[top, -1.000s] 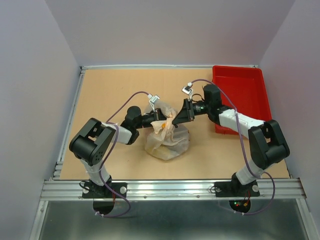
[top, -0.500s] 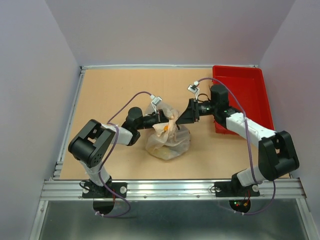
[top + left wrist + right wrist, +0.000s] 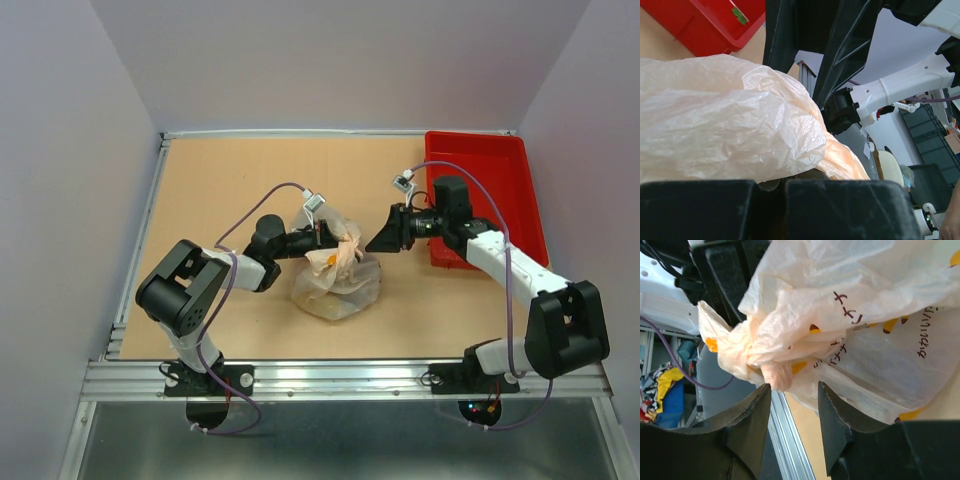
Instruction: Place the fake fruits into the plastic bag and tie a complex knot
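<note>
2 arms: bases bolted to alu rail [image 3: 340,378] at near edge, both reaching in twd table centre.
Surface: tan board table [image 3: 220,180], matt, pale metal edging on left & far sides.
Room: plain lilac-grey walls [image 3: 330,60] on 3 sides.
Red tray [image 3: 480,170]: far-right part of table. R arm overlaps its left edge in top view. A corner also shows top-left in L wrist view [image 3: 705,25].
Plastic bag [image 3: 335,290]: centre of table, slumped, body bulging, top gathered up. Whitish translucent crinkly film [image 3: 715,125]. Orange blobs + dark printed characters show in R wrist view [image 3: 880,350]. Lies btwn the 2 grippers.
Knot [image 3: 345,248]: twisted bunch of film at bag's top. In R wrist view [image 3: 747,347] it's a tight wad w/ a short end poking out.
Left gripper [image 3: 325,236]: at bag's top, on its left side, touching the gathered film.
L jaws: fingers almost flush, only a thin slit btwn them in wrist view [image 3: 782,187]. Film comes out just above the slit & billows over them, so clenched on the plastic bag.
Right gripper [image 3: 378,240]: just right of bag's top, near but apart, tips aimed at knot.
R jaws: part open [image 3: 793,395], nothing gripped, touching nothing. Knot sits beyond the gap.
Fake fruits: can't make out thru the cloudy film.
</note>
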Robot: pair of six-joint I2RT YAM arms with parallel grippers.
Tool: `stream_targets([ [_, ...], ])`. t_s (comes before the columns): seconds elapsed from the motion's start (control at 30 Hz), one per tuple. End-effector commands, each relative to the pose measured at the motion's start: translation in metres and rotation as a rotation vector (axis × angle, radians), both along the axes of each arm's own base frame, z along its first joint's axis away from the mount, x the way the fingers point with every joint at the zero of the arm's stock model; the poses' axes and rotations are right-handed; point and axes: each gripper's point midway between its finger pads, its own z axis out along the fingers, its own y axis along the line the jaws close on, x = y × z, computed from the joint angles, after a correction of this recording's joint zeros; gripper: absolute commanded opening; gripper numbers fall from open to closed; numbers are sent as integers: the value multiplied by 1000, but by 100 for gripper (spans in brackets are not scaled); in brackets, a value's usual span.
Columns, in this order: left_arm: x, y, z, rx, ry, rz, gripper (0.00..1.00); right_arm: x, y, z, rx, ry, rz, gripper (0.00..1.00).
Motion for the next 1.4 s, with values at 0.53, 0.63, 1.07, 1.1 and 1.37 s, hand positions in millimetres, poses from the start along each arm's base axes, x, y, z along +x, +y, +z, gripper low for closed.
stream_targets([
  [0.53,-7,-1,38,-87,-176,-29,0,-16,17,-3,30,-1,138,55],
  [0.63,-9,-2,39,-87,-177,-36,0,-13,22,-5,26,-10,144,50],
  [1.07,-10,-3,33,-74,-171,-46,0,-6,27,8,46,-18,118,48],
  [1.1,-10,-3,33,-72,-170,-49,0,-6,27,9,47,-21,120,49],
  [1.37,-11,-4,31,-70,-165,-54,0,-3,28,16,59,-30,120,46],
])
